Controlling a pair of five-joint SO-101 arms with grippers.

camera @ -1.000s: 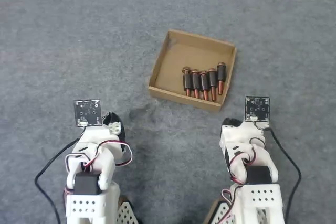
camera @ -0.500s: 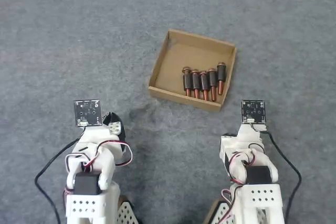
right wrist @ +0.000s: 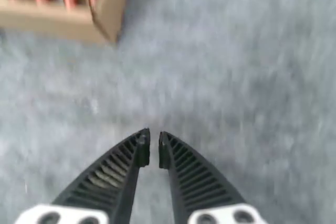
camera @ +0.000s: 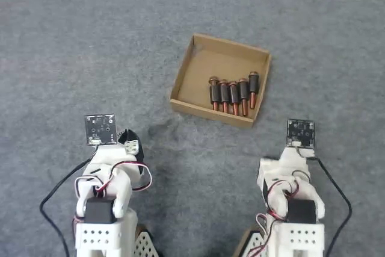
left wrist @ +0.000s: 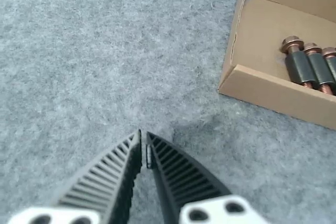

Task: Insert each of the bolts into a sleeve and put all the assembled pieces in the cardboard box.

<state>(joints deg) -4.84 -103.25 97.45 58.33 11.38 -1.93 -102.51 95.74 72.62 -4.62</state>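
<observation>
Hanging over the fuzzy grey felt-like mat (camera: 72,58), the left gripper (left wrist: 143,142) has its ribbed black fingers pressed together on nothing. Open mat lies between it and the shallow, square, open-topped brown cardboard box (camera: 180,82) farther out to its right. Five copper-coloured bolts in dark cylindrical sleeves (camera: 233,95) lie side by side against the box's near wall. Just short of the box's near right corner, the right gripper (right wrist: 153,145) has its ribbed fingers all but closed, holding nothing.
</observation>
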